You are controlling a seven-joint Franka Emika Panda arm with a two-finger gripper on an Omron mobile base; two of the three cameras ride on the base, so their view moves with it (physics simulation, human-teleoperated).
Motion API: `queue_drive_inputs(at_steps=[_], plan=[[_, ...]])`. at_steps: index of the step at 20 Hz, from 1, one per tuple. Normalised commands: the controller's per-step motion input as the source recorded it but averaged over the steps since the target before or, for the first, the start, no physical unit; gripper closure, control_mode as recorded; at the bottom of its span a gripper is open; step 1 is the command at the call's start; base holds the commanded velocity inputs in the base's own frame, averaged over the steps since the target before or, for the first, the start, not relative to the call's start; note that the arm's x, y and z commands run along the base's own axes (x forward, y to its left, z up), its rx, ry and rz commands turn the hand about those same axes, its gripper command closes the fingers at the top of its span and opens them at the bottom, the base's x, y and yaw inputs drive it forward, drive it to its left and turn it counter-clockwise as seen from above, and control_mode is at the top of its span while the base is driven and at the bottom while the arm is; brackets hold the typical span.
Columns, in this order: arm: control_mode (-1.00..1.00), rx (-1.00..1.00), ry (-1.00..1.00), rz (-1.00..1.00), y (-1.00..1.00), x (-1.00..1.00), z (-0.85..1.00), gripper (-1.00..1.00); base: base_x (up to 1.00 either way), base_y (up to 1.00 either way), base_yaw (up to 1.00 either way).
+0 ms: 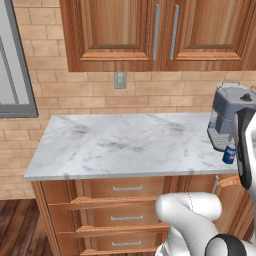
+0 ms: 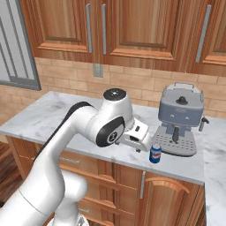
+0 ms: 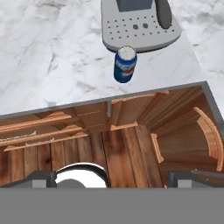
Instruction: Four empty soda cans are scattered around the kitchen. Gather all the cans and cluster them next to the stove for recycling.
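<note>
- Can (image 2: 155, 154), blue, is standing upright near the marble counter's (image 2: 53, 115) front edge, at centre right of the right base view, just before the coffee machine (image 2: 180, 118).
- Gripper (image 3: 112, 177) is hovering above, fingers (image 3: 40, 178) spread wide, gripping nothing.

Only one word can be read, and only in part. The blue soda can (image 3: 125, 64) carries a red, white and blue band on its side, a logo-like mark whose letters can partly be read as 'PEPSI'. The grey coffee machine (image 2: 179, 118) behind it has a small dark spot on its front, too small to read.
</note>
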Motion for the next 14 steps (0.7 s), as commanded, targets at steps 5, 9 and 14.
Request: queue_drive_inputs(at_steps=[5,9,14], plan=[[-1.00,0.00,0.00,0.00,-0.14,0.20,-0.22,-1.00,0.00,0.00,0.00],[-1.00,0.00,0.01,0.00,-0.17,0.21,-0.20,-1.00,0.00,0.00,0.00],[-1.00,0.00,0.01,0.00,-0.13,0.21,-0.11,-1.00,0.00,0.00,0.00]])
